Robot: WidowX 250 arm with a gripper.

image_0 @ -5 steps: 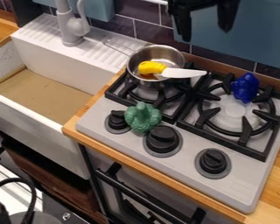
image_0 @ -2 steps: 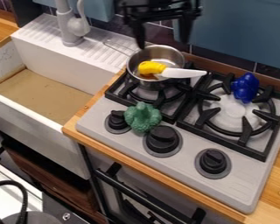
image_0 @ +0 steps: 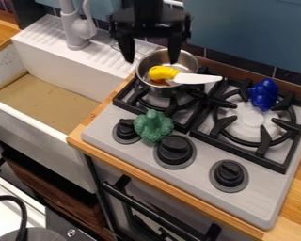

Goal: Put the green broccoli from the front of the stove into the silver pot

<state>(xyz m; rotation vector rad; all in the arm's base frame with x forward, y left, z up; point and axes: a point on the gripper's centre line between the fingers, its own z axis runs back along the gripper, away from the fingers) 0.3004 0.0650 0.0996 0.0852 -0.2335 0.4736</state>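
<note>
Wall (image_0: 253, 66): dark tile, pale grout; blue panels (image_0: 247, 33) above. Sink (image_0: 106, 68) white, tan bottom; grey faucet (image_0: 75, 26) behind. Counter (image_0: 297, 197): light wood. Cabinet (image_0: 55, 195) below sink: brown, probably wood; lower area shadowed.

A toy kitchen was shown, recognised by a grey stovetop (image_0: 189, 170) with black metal grates (image_0: 271, 160) and round black knobs (image_0: 229, 173), a white rectangular sink (image_0: 49, 134) with a grey curved faucet (image_0: 75, 28), light wooden countertops (image_0: 294, 203) and dark glossy wall tiles (image_0: 222, 60).

open tool (image_0: 151, 55) above metal pot (image_0: 185, 58)
</note>
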